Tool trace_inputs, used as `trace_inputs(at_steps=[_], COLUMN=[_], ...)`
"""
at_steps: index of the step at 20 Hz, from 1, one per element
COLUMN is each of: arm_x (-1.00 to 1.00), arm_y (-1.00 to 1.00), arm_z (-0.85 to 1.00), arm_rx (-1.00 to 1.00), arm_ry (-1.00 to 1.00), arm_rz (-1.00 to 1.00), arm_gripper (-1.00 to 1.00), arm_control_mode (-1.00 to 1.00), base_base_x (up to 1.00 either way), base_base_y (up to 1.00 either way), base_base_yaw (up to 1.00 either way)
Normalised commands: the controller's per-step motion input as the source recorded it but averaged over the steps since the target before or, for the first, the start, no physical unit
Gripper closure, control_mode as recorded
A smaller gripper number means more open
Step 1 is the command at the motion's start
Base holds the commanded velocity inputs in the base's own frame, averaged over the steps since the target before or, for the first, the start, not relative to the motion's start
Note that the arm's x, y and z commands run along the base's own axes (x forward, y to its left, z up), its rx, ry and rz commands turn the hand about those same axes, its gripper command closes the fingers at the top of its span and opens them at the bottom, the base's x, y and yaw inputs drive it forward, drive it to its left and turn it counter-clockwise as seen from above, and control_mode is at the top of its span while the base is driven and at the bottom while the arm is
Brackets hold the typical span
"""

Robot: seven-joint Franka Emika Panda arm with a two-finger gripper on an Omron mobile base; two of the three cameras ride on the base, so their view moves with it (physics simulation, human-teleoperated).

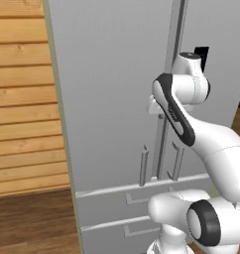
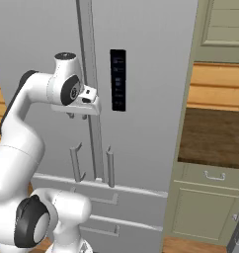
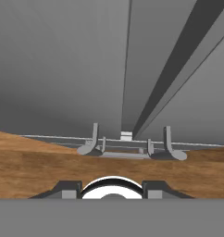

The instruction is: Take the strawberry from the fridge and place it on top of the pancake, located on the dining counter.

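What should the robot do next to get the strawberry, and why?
Probably move the gripper sideways onto a door handle and pull. The fridge doors are both closed, with only a dark seam between them, so nothing inside can be reached yet. The gripper hangs beside the seam, above the two handles, and holds nothing.

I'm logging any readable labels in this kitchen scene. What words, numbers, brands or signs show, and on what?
None can be read.
The dark control panel on the fridge door carries faint marks, too small and blurred to read.
The fridge handles and the cabinet drawer carry no lettering.
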Motion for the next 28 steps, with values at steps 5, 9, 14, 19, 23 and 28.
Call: trace_inputs(at_steps=[5, 9, 14, 19, 23, 28], arm_x=[0.0, 0.0, 0.0, 0.0, 0.0, 0.0], arm_y=[0.0, 0.0, 0.0, 0.0, 0.0, 0.0], arm_z=[0.0, 0.0, 0.0, 0.0, 0.0, 0.0], arm_rx=[0.0, 0.0, 0.0, 0.0, 0.0, 0.0], arm_ry=[0.0, 0.0, 0.0, 0.0, 0.0, 0.0], arm_rz=[0.0, 0.0, 0.0, 0.0, 0.0, 0.0], arm_gripper=[-1.0, -1.0, -1.0, -1.0, -1.0, -1.0], arm_control_mode=[1.0, 1.0, 1.0, 1.0, 1.0, 1.0], base_base_x=[0.0, -0.15, -0.7, -0.8, -0.79, -0.27], base_base_y=[0.0, 0.0, -0.1, -0.16, -0.3, -0.6], base_base_yaw=[0.0, 0.0, 0.0, 0.0, -0.03, -0.01])
